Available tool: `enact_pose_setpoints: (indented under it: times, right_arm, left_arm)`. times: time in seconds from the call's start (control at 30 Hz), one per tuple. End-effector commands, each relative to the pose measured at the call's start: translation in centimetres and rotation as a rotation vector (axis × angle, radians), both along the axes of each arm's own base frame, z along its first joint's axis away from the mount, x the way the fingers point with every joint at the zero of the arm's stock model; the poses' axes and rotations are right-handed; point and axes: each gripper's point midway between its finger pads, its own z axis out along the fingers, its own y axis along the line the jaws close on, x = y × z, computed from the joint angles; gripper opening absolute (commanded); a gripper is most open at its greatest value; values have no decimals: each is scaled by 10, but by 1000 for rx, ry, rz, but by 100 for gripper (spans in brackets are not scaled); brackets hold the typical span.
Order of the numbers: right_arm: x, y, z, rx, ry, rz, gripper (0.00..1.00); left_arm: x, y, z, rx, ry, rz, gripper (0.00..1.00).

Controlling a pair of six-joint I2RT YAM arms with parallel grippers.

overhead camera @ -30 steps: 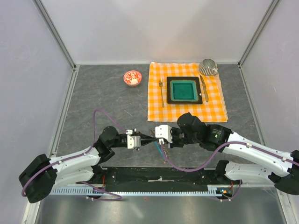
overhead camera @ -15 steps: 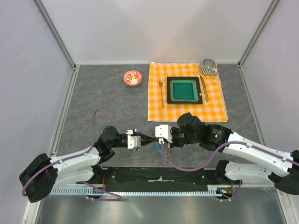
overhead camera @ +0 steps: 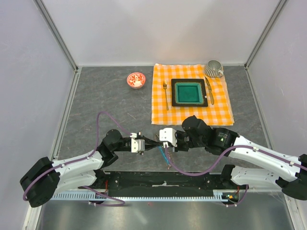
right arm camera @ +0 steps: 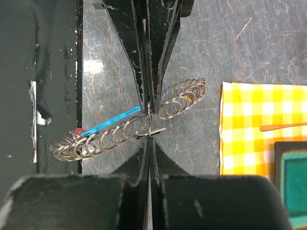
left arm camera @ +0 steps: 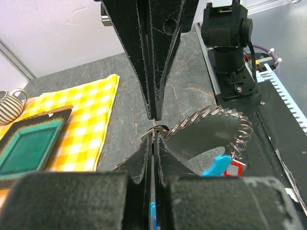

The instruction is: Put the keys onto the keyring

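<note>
1. The keyring (right arm camera: 125, 132), off the near edge of the checked cloth (overhead camera: 192, 112), is bright, polished metal wire.
2. Its cyan piece (right arm camera: 112, 121) and red tag (left arm camera: 236, 168) look like smooth, glossy plastic.
3. The cloth itself is matt woven fabric.
4. The plate (overhead camera: 189, 92) on the cloth has a glossy green glaze.
5. The table (overhead camera: 110, 100) beside the cloth is matt, grey and stone-veined.

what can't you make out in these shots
- Top view: the keyring is mostly hidden under the left gripper and right gripper, which meet over it. Only its cyan piece and bits of its wire coils show.
- Both wrist views: the grippers are shut tip to tip, but what each pinches is too thin to tell.
- Left wrist view: the keys show only as a red bit half behind the keyring, so their count is unclear.
</note>
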Motion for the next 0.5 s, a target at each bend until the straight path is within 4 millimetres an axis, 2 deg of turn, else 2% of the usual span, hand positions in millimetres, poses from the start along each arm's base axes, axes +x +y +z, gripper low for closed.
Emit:
enact_pose_setpoints:
  times: [0.0,0.47]
  right_arm:
    - [-2,8,14,64,-15,22,0]
    - [-7,10,16,75,-9,55,0]
  left_arm:
    - [0,-4,29,-84,-58,-14,2]
    - [-3,-6,30,-79,-54,-39,2]
